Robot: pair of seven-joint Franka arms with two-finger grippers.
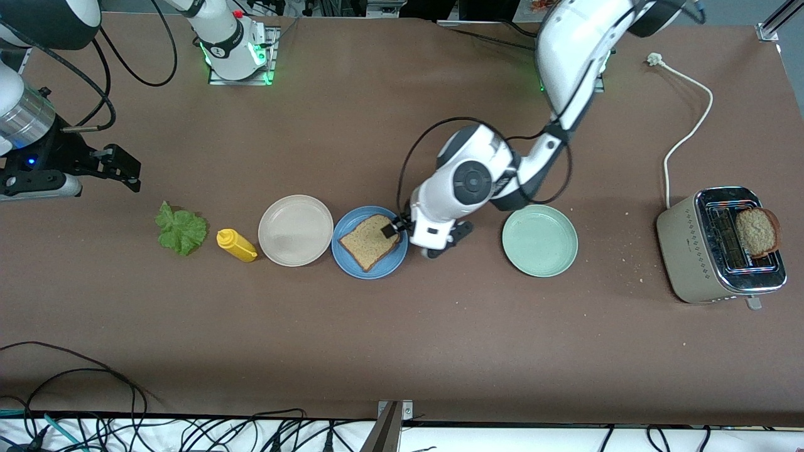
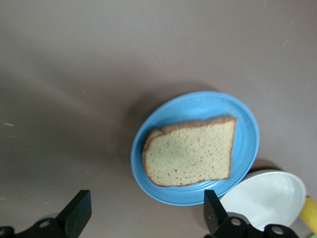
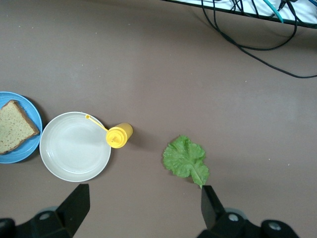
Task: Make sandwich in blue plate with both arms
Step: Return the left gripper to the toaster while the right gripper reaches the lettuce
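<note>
Left pincer (image 1: 394,230) hangs with fingers apart just over the brown wholegrain bread slice (image 1: 369,242) lying on the round matte blue plate (image 1: 352,263). Right pincer (image 1: 119,164), also spread wide, waits above the ruffled green lettuce leaf (image 3: 186,159): limp, light, tearable, best pinched at its stem.

We see two glossy white jointed arms, the left arm (image 1: 477,182) with rounded shells, a dark grey round joint cap and a black cable looping beside it, and the right arm (image 1: 25,113) with a ribbed silver collar, a black wrist block carrying a small blue light, and black cables. Each base shows a green glow; the right arm's base (image 1: 235,47) sits on a metal plate and bears a red button. The left gripper (image 2: 143,218) and right gripper (image 3: 143,210) have flat black angular fingers (image 2: 77,213) on black bodies with round screw holes.
</note>
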